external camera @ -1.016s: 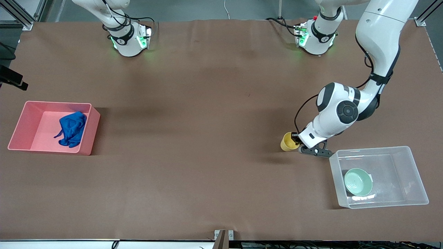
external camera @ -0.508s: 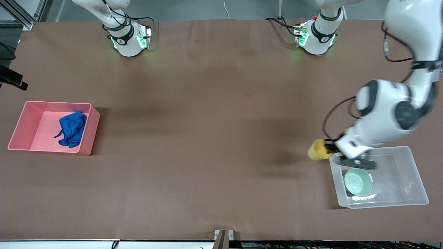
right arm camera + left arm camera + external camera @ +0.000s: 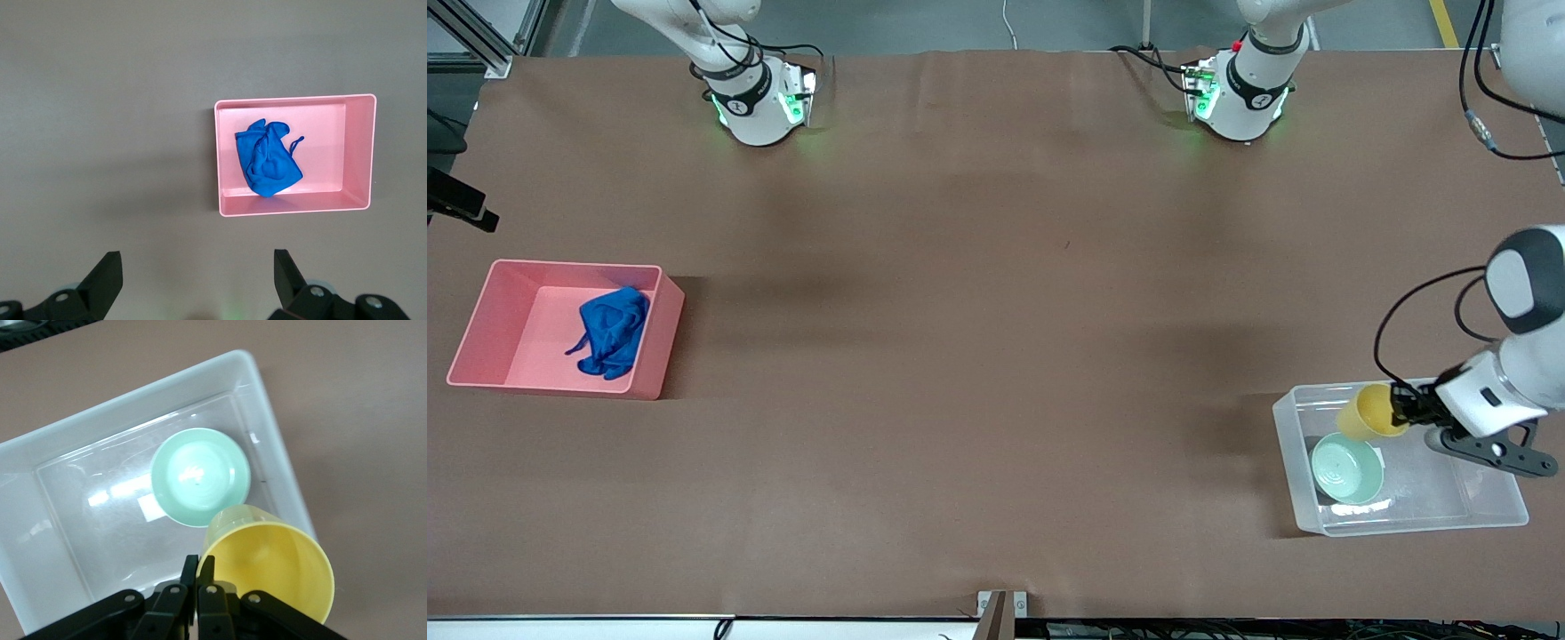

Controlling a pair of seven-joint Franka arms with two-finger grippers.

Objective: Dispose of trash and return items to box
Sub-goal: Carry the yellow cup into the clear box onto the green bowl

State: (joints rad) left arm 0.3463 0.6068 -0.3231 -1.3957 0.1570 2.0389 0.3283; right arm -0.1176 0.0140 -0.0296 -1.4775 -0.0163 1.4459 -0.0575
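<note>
- Front view: the left gripper (image 3: 1403,411) is pinching the rim of the yellow cup (image 3: 1371,412), fingers pressed tight on the wall of it. The cup hangs tipped on its side, mouth pointing toward the left arm's end of the table, over the part of the clear plastic box (image 3: 1496,516) farthest from the camera. The mint-green bowl (image 3: 1347,467) already sits on the box floor, below the cup and a bit nearer the camera than where the cup hangs.
- Same view, other end of the table: the blue rag (image 3: 609,332) is lying in the pink bin (image 3: 479,313), so the trash part looks done to me. The right gripper itself is barely in this shot, at the left edge, that arm is just waiting.
- Left wrist view: the left gripper (image 3: 198,570) has both fingers squeezed together on the cup's (image 3: 270,570) rim. The bowl (image 3: 200,477) is right under and just ahead of the claw, partly hidden by the cup. Bare box (image 3: 243,367) floor shows beside the bowl, so if the cup gets let go here I'd guess it lands on or against the bowl. Shifting toward the open floor first seems safer.
- Right wrist view: the right gripper (image 3: 193,273) is spread wide, holding nothing, high over bare table. The pink bin (image 3: 293,207) with the rag (image 3: 268,163) in it sits ahead of the claw, well apart.
</note>
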